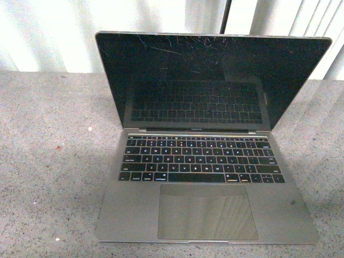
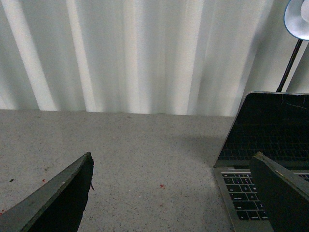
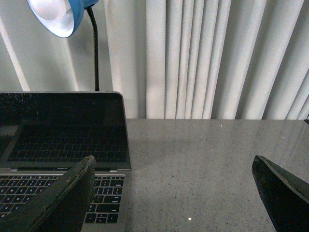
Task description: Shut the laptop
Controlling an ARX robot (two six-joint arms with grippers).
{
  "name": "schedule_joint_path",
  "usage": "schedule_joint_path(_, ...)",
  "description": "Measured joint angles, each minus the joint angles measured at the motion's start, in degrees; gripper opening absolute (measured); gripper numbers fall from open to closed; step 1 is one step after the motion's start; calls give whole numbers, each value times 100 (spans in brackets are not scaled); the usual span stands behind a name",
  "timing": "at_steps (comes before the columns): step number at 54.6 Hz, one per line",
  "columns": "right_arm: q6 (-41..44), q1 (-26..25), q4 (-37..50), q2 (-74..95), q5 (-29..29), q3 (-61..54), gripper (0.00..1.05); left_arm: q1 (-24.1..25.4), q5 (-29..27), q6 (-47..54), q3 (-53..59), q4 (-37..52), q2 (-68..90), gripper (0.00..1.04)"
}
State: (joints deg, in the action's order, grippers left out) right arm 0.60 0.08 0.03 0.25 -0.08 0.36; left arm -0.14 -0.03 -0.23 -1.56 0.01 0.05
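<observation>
The laptop stands open in the middle of the grey speckled table, its scratched black screen upright and facing me, black keys and large trackpad below. Neither arm shows in the front view. My left gripper is open and empty, low over the table to the left of the laptop. One of its fingers is in front of the keyboard's left edge. My right gripper is open and empty, to the right of the laptop. One of its fingers overlaps the keyboard's right corner.
A blue desk lamp on a black gooseneck stands behind the laptop; it also shows in the left wrist view. White pleated curtains hang along the back of the table. Bare tabletop lies on both sides of the laptop.
</observation>
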Motion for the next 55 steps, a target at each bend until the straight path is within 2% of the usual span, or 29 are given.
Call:
schedule_joint_path(53,0,0,0,0,0,0,97,0,0,-2,0,0,0,98)
schedule_joint_path(55,0,0,0,0,0,0,97,-37,-164,-173,-39,-153,92,98)
